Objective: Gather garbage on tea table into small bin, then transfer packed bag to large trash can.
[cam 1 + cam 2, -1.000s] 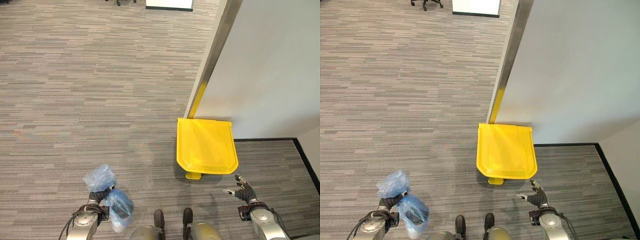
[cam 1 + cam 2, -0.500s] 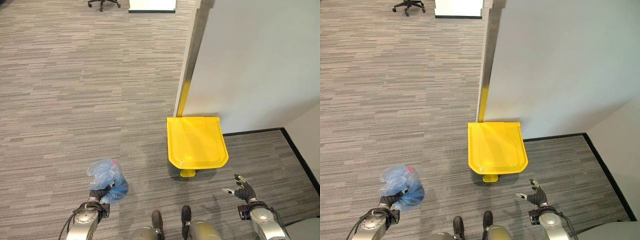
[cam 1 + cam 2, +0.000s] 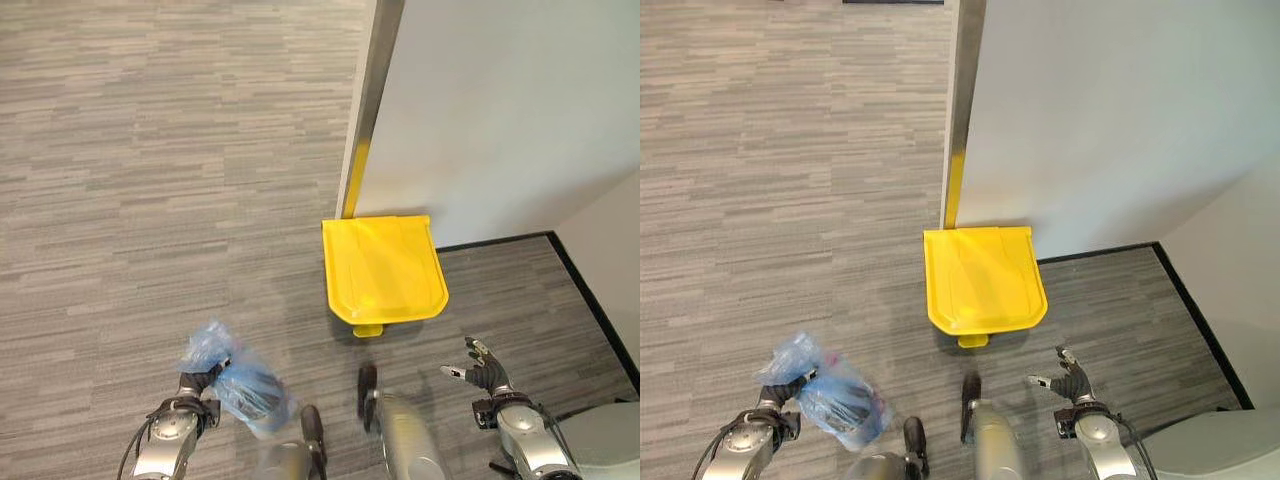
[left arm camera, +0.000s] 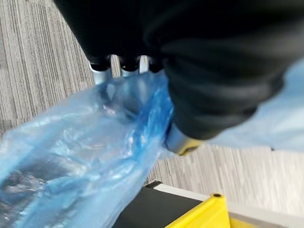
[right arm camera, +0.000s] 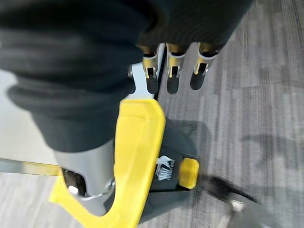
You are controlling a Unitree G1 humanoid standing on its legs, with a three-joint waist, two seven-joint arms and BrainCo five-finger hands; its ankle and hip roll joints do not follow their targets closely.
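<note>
At lower left, above the grey striped carpet [image 3: 150, 200]: crinkled translucent blue plastic garbage bag [image 3: 235, 380], neck bunched and gripped in the left hand [image 3: 196, 384], fingers curled tight round the gathered plastic, dark contents sagging below toward the floor. Held by the neck, presumably to keep the load closed and clear of the carpet while carried. Off the ground, not yet at the can.

Just ahead and to the right, against the foot of the pale grey wall [image 3: 500, 110] beside a metal corner post [image 3: 365, 110]: large trash can with a flat yellow plastic lid [image 3: 382, 270], lid down, small yellow foot pedal [image 3: 367, 330] jutting from its front edge. Placed in the corner, pedal facing outward, so likely meant to be opened by pressing there.

At lower right, right hand [image 3: 480, 372] empty, fingers spread and relaxed, apart from everything, near the can's front corner; possibly kept free for the lid. Bag and can well apart; the transfer stage under way, drop-off not done.
</note>
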